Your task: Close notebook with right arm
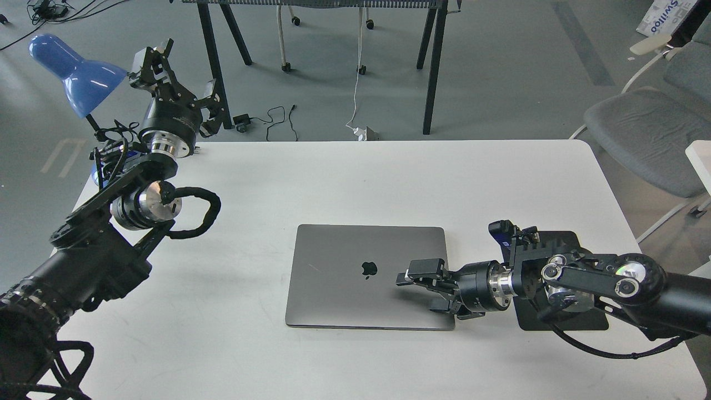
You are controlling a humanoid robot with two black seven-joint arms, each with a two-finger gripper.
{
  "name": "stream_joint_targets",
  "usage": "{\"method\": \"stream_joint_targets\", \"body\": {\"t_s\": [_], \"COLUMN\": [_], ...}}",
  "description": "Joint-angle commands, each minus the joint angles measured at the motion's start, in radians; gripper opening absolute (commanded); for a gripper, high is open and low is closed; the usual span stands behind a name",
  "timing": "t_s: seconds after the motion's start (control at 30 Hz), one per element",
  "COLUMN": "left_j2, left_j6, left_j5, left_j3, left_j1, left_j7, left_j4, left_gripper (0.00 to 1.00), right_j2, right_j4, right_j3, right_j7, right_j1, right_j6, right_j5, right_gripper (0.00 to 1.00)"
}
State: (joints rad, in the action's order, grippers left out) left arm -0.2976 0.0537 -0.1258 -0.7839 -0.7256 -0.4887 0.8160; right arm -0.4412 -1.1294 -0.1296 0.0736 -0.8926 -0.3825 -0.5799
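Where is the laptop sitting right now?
In the head view the notebook lies shut and flat on the white table, near the middle toward the front edge. The right arm's fingers reach over its right side.

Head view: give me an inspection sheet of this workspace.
Surface: white table, bare across the far half.
Job's things: notebook lies flat, lid down, apple logo up.
Clutter: black mouse pad at the right, mostly under the right arm; blue desk lamp at the far left corner.
Grippers: right gripper lies over the lid's right part, contact unclear; left gripper is raised beyond the far left edge, jaws apart, holding nothing.
Cables: white cord and black adapter lead on the floor.
Surroundings: grey chair at right, black table legs behind.
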Motion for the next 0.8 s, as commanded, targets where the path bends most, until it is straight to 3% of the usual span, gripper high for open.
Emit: {"method": "stream_joint_targets", "body": {"t_s": [0.0, 0.43, 0.67, 0.77], "left_j2": [0.000, 0.000, 0.000, 0.000], "left_j6": [0.000, 0.000, 0.000, 0.000], "left_j5": [0.000, 0.000, 0.000, 0.000], "left_j3": [0.000, 0.000, 0.002, 0.002], "left_j1": [0.000, 0.000, 0.000, 0.000], "left_j7": [0.000, 0.000, 0.000, 0.000], "left_j4": [0.000, 0.000, 0.000, 0.000], "left_gripper": [1.00, 1.00, 1.00, 1.00], "right_j2": [0.006, -0.002, 0.013, 0.071], "right_j4": [0.000, -0.004, 0.109, 0.151], "right_j3": [0.004, 0.227, 0.641, 0.844], "right_j7": [0.000, 0.003, 0.015, 0.014], "right_j1": [-0.006, -0.184, -0.142, -0.073], "right_j6": [0.000, -0.010, 0.010, 0.049], "right_j5": [0.002, 0.015, 0.022, 0.086], "right_gripper": [1.00, 1.00, 1.00, 1.00]}}
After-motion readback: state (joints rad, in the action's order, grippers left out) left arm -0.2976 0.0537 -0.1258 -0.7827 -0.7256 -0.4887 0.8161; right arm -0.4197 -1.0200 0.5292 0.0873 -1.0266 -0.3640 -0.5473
